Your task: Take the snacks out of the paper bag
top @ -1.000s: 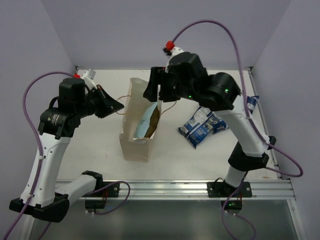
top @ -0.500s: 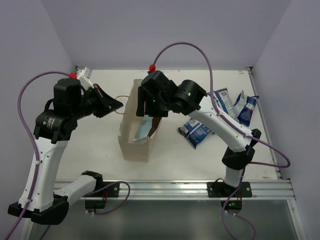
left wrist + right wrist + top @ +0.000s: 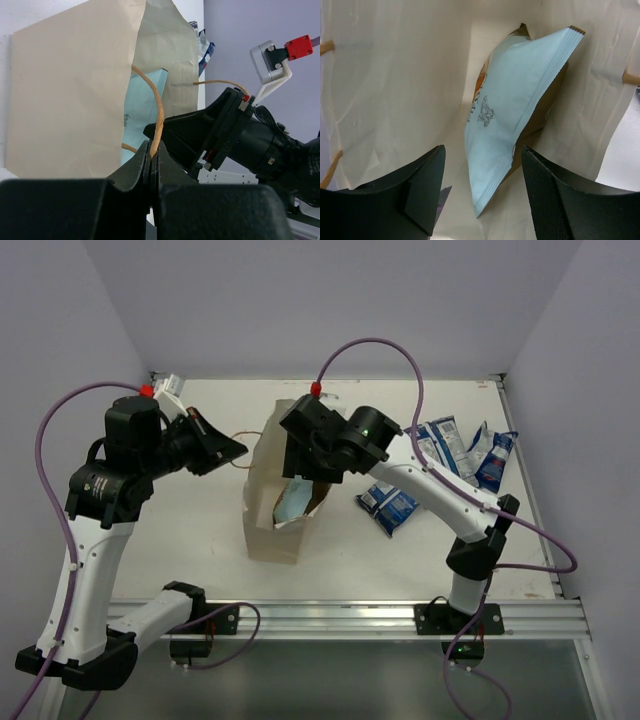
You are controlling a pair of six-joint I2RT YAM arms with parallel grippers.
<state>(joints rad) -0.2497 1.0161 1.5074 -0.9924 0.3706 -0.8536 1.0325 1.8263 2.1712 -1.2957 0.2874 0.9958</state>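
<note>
The tan paper bag (image 3: pixel 266 530) stands mid-table, mouth up. My left gripper (image 3: pixel 240 451) is shut on its brown cord handle (image 3: pixel 158 112) and holds that side out. My right gripper (image 3: pixel 305 472) is open at the bag's mouth, fingers (image 3: pixel 547 187) either side of the light blue chip bag (image 3: pixel 512 107), not touching it. The chip bag leans inside the paper bag (image 3: pixel 390 75) and shows in the top view (image 3: pixel 294 502). Several dark blue and white packets (image 3: pixel 400 502) lie on the table to the right, with more at the far right (image 3: pixel 470 448).
The white table (image 3: pixel 200 540) is walled by lilac panels at the back and sides. A metal rail (image 3: pixel 400 618) runs along the near edge by the arm bases. The right arm's purple cable (image 3: pixel 400 360) arcs above the bag.
My right arm has moved down, bringing its open gripper into the bag's mouth. My left gripper has kept hold of the handle.
</note>
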